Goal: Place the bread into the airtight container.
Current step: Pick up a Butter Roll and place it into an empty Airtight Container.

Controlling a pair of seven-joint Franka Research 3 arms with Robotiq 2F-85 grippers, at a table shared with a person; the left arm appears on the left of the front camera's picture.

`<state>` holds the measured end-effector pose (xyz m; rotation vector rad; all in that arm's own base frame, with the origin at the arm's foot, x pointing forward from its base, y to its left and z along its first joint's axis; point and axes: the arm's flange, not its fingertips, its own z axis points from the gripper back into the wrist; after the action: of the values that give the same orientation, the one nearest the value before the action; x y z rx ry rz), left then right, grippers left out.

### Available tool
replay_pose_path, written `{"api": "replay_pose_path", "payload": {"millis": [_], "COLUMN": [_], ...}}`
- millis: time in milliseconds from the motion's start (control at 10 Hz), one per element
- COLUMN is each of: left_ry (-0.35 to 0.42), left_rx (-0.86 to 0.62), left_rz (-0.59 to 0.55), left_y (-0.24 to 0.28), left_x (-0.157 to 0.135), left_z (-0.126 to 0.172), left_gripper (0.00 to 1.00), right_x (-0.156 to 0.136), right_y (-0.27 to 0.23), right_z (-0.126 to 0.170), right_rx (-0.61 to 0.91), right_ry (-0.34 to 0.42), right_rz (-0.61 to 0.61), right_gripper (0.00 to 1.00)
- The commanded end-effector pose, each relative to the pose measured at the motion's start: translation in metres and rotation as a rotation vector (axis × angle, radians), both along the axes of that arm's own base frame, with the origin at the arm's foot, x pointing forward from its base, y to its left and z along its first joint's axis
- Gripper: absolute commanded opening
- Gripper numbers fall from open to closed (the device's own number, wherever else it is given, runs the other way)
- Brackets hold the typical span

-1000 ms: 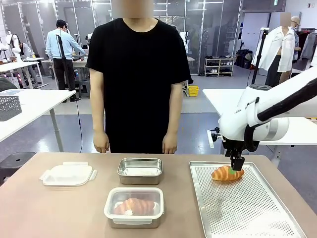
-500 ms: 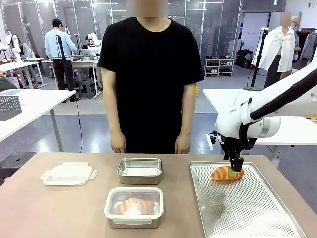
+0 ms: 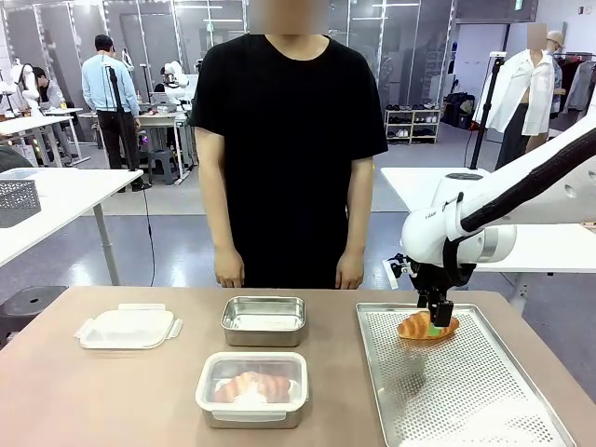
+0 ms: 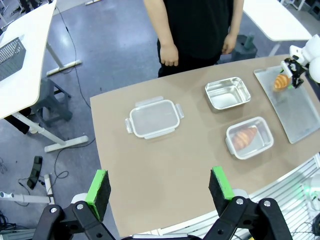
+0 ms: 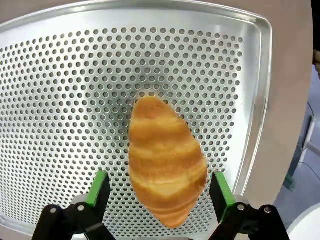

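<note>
Two green-padded right fingers point(image 3: 440, 315) of mine stand wide apart, one on each side of the golden-brown croissant point(image 5: 165, 165), and I see a gap at each pad. That bread lies near the far edge of the perforated silver metal tray point(image 3: 466, 391), on the right side of the brown desk point(image 3: 93, 400). My left fingers point(image 4: 98, 192) are also spread wide and hold nothing, hanging high above the desk's near edge. At the middle of the desk sits an open rectangular steel container point(image 3: 264, 337), with a clear plastic clip-on lid point(image 3: 128, 329) lying flat to its left. Just nearer to me is a lidded steel container point(image 3: 251, 417) with another croissant inside. A person in a black T-shirt point(image 3: 289, 140) stands at the far side, hands hanging down.
</note>
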<state>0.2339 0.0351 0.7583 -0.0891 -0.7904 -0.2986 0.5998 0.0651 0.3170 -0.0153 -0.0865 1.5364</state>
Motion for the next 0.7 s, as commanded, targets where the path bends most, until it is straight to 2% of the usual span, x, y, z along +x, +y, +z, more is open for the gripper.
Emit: {"api": "replay_pose_path", "payload": {"millis": [0,600], "left_ry": [0.000,0.000], "left_rx": [0.007,0.007], "left_rz": [0.006,0.006], "left_y": [-0.002,-0.002], "left_x": [-0.001,-0.001], "left_z": [0.000,0.000], "left_gripper": [1.00,1.00], "right_x": [0.011,0.029], "right_y": [-0.002,0.001], "right_z": [-0.002,-0.023], "right_rx": [-0.008,-0.003], "right_ry": [0.000,0.054], "right_rz": [0.008,0.014], "right_gripper": [1.00,1.00]}}
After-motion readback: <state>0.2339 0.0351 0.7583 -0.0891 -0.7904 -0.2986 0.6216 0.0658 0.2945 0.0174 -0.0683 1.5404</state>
